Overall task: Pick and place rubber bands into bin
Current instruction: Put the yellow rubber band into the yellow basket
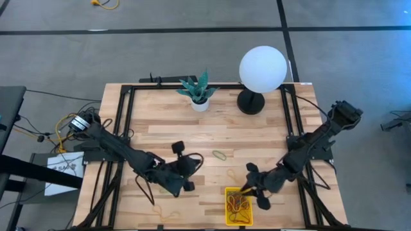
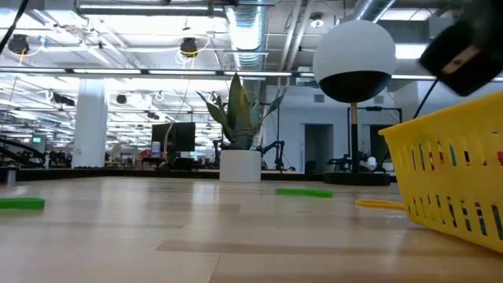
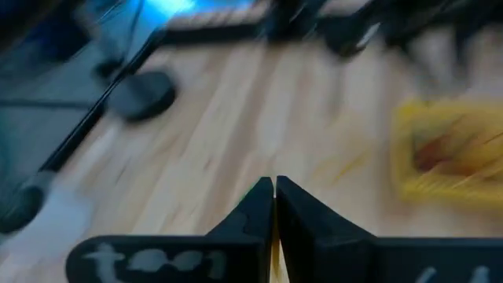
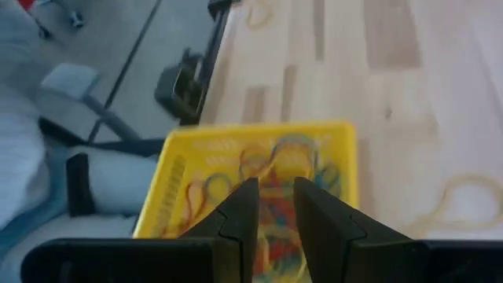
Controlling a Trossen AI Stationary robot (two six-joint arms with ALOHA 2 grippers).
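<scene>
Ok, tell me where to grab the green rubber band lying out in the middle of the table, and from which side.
Come straight down from above: the green rubber band lies flat on the table as an open oval, apart from the bin, so nothing sticks up to catch sideways. Pinch across one long strand of the loop, probably at its middle, one finger inside and one outside. The left gripper looks nearer to it.

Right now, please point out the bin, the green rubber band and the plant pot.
bin [image 1: 228, 215]: high view, left rim.
green rubber band [image 1: 220, 154]: high view, on its loop.
plant pot [image 1: 200, 104]: high view, white side.
</scene>
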